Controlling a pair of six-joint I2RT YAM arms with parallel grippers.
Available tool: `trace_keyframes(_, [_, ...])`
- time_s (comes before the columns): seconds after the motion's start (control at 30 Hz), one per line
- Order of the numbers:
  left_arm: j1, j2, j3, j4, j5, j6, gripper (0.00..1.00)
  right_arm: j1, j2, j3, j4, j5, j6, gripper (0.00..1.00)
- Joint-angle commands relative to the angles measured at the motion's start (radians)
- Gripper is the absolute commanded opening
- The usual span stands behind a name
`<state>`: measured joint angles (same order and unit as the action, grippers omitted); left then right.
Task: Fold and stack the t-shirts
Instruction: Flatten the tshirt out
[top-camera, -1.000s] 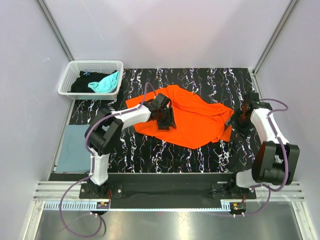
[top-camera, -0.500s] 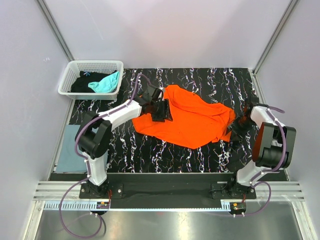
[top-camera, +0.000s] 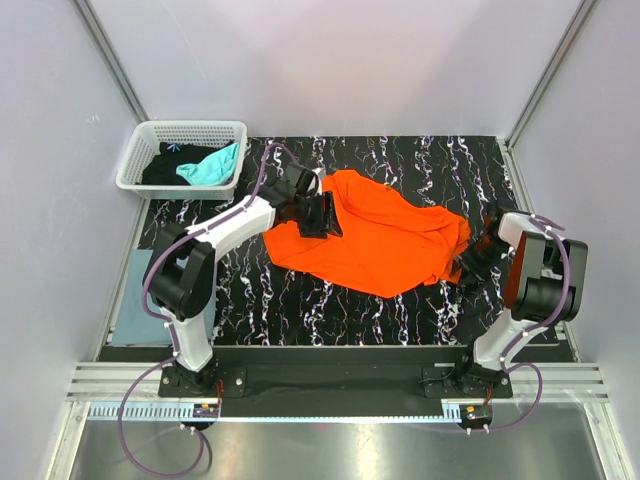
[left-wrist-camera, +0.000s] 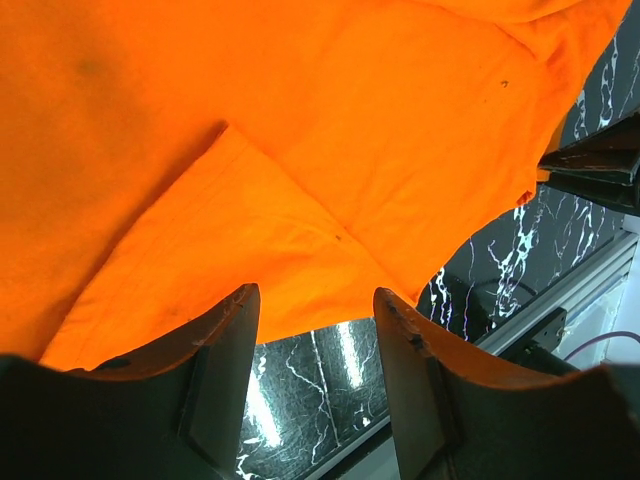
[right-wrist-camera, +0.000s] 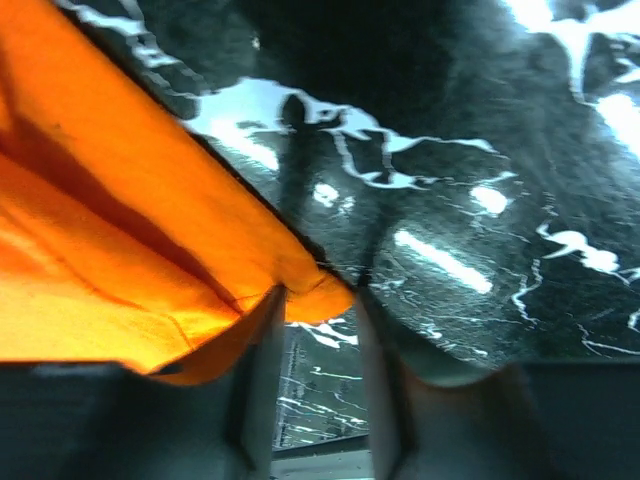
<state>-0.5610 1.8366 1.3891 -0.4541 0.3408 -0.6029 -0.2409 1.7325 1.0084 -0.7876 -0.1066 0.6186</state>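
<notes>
Hovers over the orange t-shirt's (top-camera: 385, 243) left part with the left gripper (left-wrist-camera: 315, 300) partly open. Meets its right corner at the right gripper's (right-wrist-camera: 320, 300) tips; cannot tell whether clamped.

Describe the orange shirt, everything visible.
The orange shirt is a soft, plain short-sleeved tee. It lies unfolded and rumpled on the black marbled table, with a sleeve seam showing. The left gripper is partly open over its left part. The right gripper is open, its jaws narrowly apart, at the shirt's right corner.
</notes>
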Motion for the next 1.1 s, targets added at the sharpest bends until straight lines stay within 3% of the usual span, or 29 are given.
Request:
trace_keyframes(0.0, [0.004,-0.031,0.030,0.000,0.032,0.017,0.54,-0.008,0.030,-0.025,0.065,0.028,0.039,0.34])
trace_keyframes(0.03, [0.004,-0.031,0.031,-0.003,0.030,0.015,0.54,-0.014,0.027,-0.027,0.065,0.041,0.041,0.25])
trace_keyframes(0.27, [-0.003,0.007,0.065,-0.015,-0.009,-0.015,0.57,-0.028,-0.054,-0.028,0.005,0.085,0.010,0.04])
trace_keyframes(0.63, [-0.128,0.219,0.359,-0.244,-0.388,-0.135,0.52,-0.028,-0.192,-0.044,-0.022,0.059,-0.040,0.04])
trace_keyframes(0.77, [-0.148,0.254,0.395,-0.276,-0.520,-0.182,0.50,-0.029,-0.212,-0.062,-0.019,0.025,-0.049,0.04])
trace_keyframes(1.07, [-0.160,0.335,0.421,-0.301,-0.592,-0.261,0.46,-0.028,-0.237,-0.070,-0.019,-0.030,-0.059,0.04])
